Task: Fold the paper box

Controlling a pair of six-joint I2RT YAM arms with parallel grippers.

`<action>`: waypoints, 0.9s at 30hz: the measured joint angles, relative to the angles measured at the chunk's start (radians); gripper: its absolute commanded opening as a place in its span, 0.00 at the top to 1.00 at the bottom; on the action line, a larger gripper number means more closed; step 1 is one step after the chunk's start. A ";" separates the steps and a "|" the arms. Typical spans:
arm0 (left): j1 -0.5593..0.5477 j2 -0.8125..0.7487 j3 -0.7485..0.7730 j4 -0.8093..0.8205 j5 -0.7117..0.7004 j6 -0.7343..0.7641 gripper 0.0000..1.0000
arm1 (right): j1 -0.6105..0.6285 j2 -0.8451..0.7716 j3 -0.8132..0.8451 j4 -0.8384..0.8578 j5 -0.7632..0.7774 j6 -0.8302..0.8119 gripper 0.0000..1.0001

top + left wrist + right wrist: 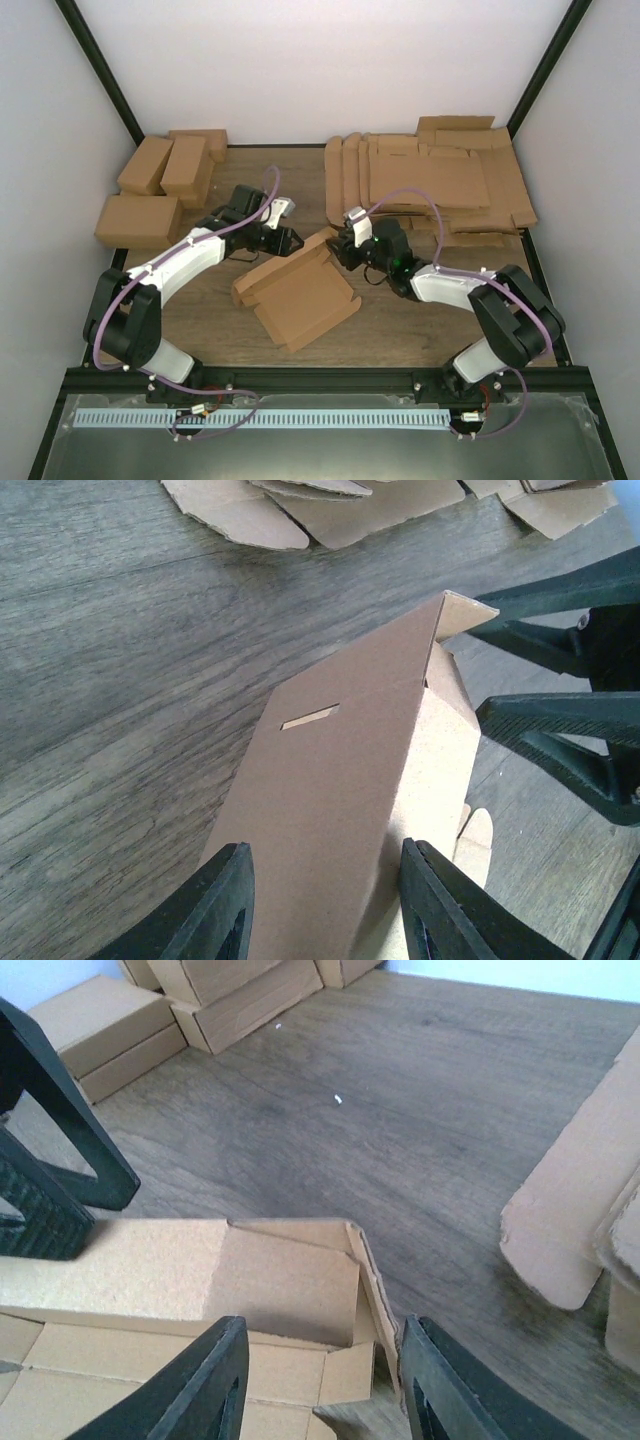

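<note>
The paper box lies half folded in the middle of the table, its far wall raised and its base flat. My left gripper is open at the far wall's middle. In the left wrist view its fingers straddle the raised slotted wall. My right gripper is open at the box's far right corner. In the right wrist view its fingers straddle the corner flap. Each gripper shows in the other's view: the right gripper and the left gripper.
Several folded brown cartons are stacked at the back left, also in the right wrist view. A pile of flat cardboard blanks lies at the back right, close behind the right gripper. Black frame posts stand at the back corners.
</note>
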 measured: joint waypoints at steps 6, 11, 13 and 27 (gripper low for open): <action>0.000 0.002 0.001 -0.003 0.002 0.000 0.59 | -0.010 -0.021 -0.006 0.048 0.000 0.004 0.55; 0.000 0.002 0.001 -0.003 0.004 0.000 0.59 | -0.019 -0.014 -0.003 0.066 0.001 0.011 0.57; 0.000 0.002 0.001 -0.003 0.005 0.000 0.59 | -0.021 0.008 0.004 0.067 0.005 0.011 0.58; 0.001 0.010 0.002 -0.001 0.007 0.001 0.59 | -0.024 0.097 0.041 0.094 -0.017 -0.004 0.67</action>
